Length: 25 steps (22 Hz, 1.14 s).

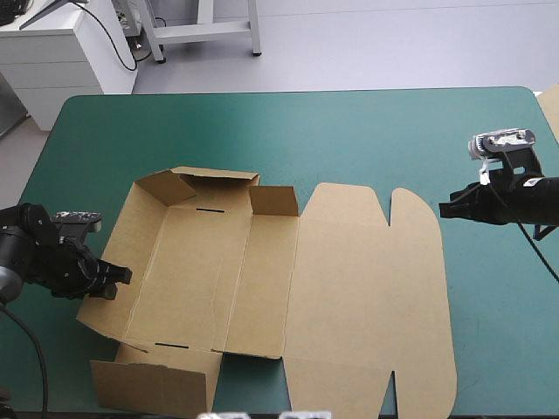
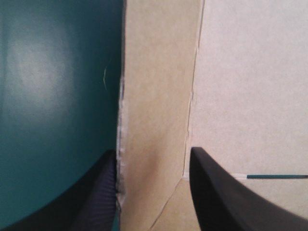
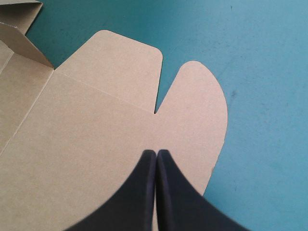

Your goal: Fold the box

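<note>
Left pincer partly open, astride a wall of the box; right pincer pinched together — empty — at its opposite edge.

- The box was plain brown, with two thin dark slots.
- The table cover was teal-green — one even colour.
- The left gripper and the right gripper were black.

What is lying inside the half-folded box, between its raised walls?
Nothing lies there: the box shows only its bare brown floor with two narrow slots. The teal-green cover beneath the board is hidden.
</note>
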Tool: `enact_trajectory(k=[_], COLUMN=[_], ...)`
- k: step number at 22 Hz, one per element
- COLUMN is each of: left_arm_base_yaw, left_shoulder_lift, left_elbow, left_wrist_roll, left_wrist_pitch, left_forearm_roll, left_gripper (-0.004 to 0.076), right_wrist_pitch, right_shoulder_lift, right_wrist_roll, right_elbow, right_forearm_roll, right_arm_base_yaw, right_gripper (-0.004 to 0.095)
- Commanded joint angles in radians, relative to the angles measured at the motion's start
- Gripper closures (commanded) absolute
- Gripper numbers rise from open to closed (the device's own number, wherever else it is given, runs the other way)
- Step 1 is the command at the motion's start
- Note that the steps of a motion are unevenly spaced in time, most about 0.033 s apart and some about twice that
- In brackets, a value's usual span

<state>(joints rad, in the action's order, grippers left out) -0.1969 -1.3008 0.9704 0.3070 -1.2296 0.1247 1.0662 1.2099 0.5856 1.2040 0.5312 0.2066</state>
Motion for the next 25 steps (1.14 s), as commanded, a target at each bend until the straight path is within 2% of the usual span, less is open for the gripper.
enact_trajectory(k=[1, 10, 14, 16, 17, 20, 22, 25], left_arm_base_yaw=[-0.002, -0.002, -0.002, -0.002, -0.002, -0.002, -0.002, 0.004], left_shoulder_lift=[0.022, -0.031, -0.047, -0.047, -0.047, -0.047, -0.047, -0.047], left_elbow=[0.000, -0.019, -0.019, -0.019, -0.019, -0.019, -0.017, 0.036], left_wrist_roll=[0.034, 0.134, 0.132, 0.132, 0.132, 0.135, 0.150, 0.347], left_wrist_pitch=[-0.014, 0.031, 0.054, 0.088, 0.110, 0.126, 0.162, 0.210], left_forearm_roll=[0.016, 0.187, 0.152, 0.152, 0.152, 0.112, 0.109, 0.166], left_gripper=[0.0385, 0.0386, 0.0387, 0.0414, 0.0472, 0.0725, 0.0729, 0.0729], right_wrist_pitch=[-0.023, -0.018, -0.014, -0.012, -0.010, -0.003, 0.017, 0.015], right_shoulder_lift=[-0.023, -0.023, -0.023, -0.023, -0.023, -0.023, -0.023, -0.023], right_wrist_roll=[0.009, 0.009, 0.009, 0.009, 0.009, 0.009, 0.009, 0.012], right_elbow=[0.027, 0.027, 0.027, 0.027, 0.027, 0.027, 0.027, 0.027], right_forearm_roll=[0.034, 0.034, 0.034, 0.034, 0.034, 0.034, 0.032, 0.029], right_arm_base_yaw=[0.009, 0.009, 0.009, 0.009, 0.009, 0.009, 0.009, 0.009], right_gripper=[0.0928, 0.0929, 0.0929, 0.0929, 0.0929, 0.0929, 0.0929, 0.0929])
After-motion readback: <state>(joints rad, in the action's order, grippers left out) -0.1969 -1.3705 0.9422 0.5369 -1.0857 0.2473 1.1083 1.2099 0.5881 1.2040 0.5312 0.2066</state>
